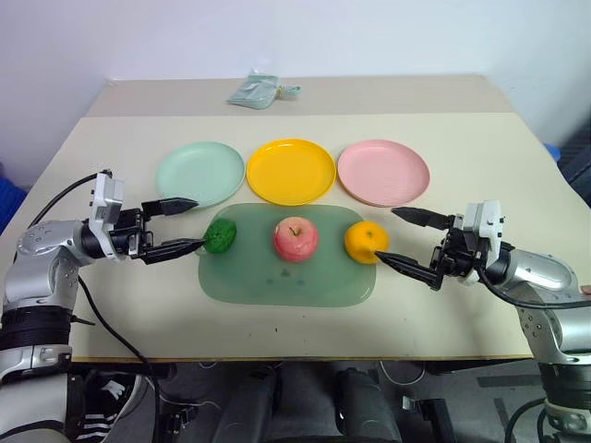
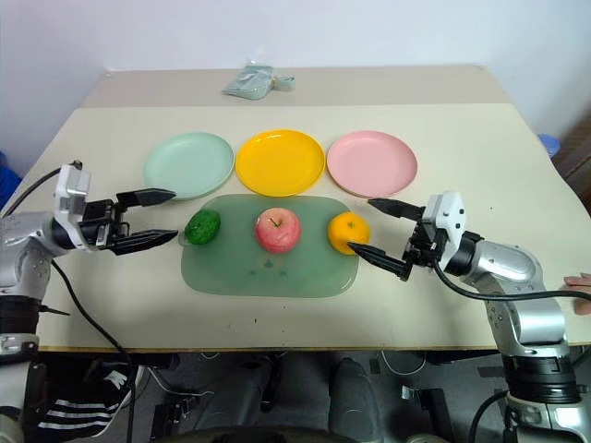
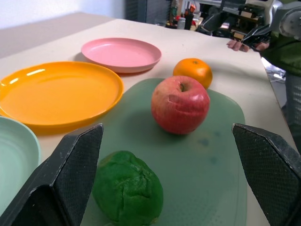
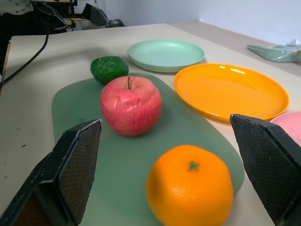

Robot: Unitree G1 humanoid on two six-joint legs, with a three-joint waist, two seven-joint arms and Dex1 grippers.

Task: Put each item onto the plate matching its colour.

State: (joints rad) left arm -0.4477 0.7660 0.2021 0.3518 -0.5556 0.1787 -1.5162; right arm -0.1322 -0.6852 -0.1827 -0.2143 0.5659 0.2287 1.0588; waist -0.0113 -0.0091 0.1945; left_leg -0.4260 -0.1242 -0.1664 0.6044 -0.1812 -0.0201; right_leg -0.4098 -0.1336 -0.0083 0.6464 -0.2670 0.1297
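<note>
Left eye view looks down on a wide beige table (image 1: 480, 166), where a large translucent green mat (image 1: 277, 277) lies near the front edge. Behind the mat, three round plates stand in a row, close to one another but apart: a mint green plate (image 1: 199, 173) on the left, a yellow plate (image 1: 290, 170) in the middle, and a pink plate (image 1: 383, 172) on the right, all bare. Three fruits sit in a line on the mat. A pink-red apple (image 1: 295, 239) with a stem rests in the centre, an orange (image 1: 366, 242) sits at the mat's right edge, and a dark green bumpy fruit (image 1: 220, 235) sits at the left edge. None is on a plate yet. The left gripper (image 1: 182, 224) hovers level just left of the green fruit, its jaws spread wide and holding nothing. The right gripper (image 1: 400, 237) hovers just right of the orange, jaws likewise spread and holding nothing. Nothing stands between either gripper and its nearest fruit. At the far edge of the table lies a small pale green packet (image 1: 261, 90), well away from the plates.
</note>
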